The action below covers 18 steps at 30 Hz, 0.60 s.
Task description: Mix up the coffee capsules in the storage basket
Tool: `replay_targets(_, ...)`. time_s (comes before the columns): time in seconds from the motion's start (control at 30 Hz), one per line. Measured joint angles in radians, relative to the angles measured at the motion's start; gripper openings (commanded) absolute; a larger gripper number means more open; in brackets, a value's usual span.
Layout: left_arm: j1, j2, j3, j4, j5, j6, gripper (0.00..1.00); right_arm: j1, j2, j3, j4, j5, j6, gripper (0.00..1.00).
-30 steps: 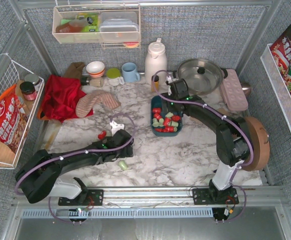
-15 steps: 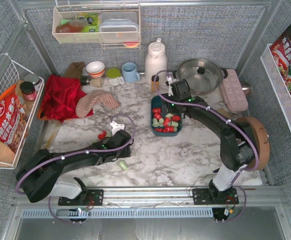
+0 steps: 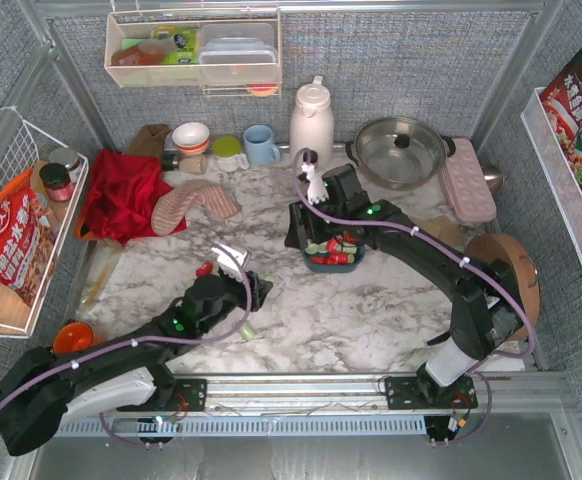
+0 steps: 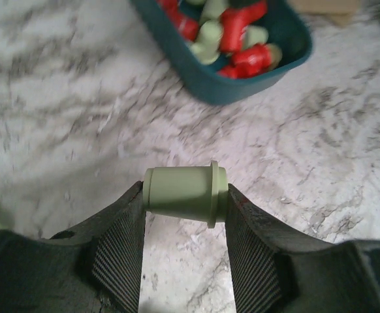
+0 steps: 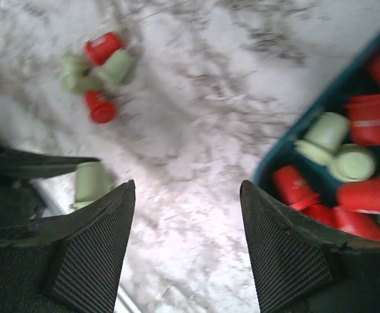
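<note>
Both the left arm [image 3: 196,305] and right arm [image 3: 421,250] are black and jointed, each with 1 white segment [image 3: 453,352] above a black bolted base plate [image 3: 411,392]. A thin purple cable [image 3: 131,342] loops along each. The fingers [image 4: 268,251] are black with cross-hatched pads [image 4: 118,257].

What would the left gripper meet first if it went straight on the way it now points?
The left gripper would probably reach the storage basket first, over bare marble; depth unclear.

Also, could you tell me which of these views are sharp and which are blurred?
Left wrist: the pale green tapered capsule up front is crisp, the dark teal plastic basket behind it soft. Right wrist: scene motion-smeared, the loose red and green capsules most. Top external: sharp, evenly lit.
</note>
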Motion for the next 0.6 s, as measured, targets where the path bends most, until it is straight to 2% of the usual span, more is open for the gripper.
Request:
replay_targets(0.1,-0.007,-0.052,-0.066,0.152,0.042,0.112,0.42,0.045,-0.019,-0.001,-0.008,-0.073,0.019,0.69)
replay_targets(0.23,-0.013,-0.072,-0.079,0.246,0.074,0.216,0.42,0.091,-0.032,-0.003,-0.009,-0.148,0.026,0.69)
replay_targets(0.5,-0.039,-0.072,-0.080,0.296,0.123,0.317,0.42,0.147,0.000,-0.003,-0.023,-0.221,0.029,0.68)
replay_targets(0.6,-0.049,-0.064,-0.079,0.301,0.126,0.336,0.42,0.160,0.011,-0.003,-0.023,-0.230,0.031,0.65)
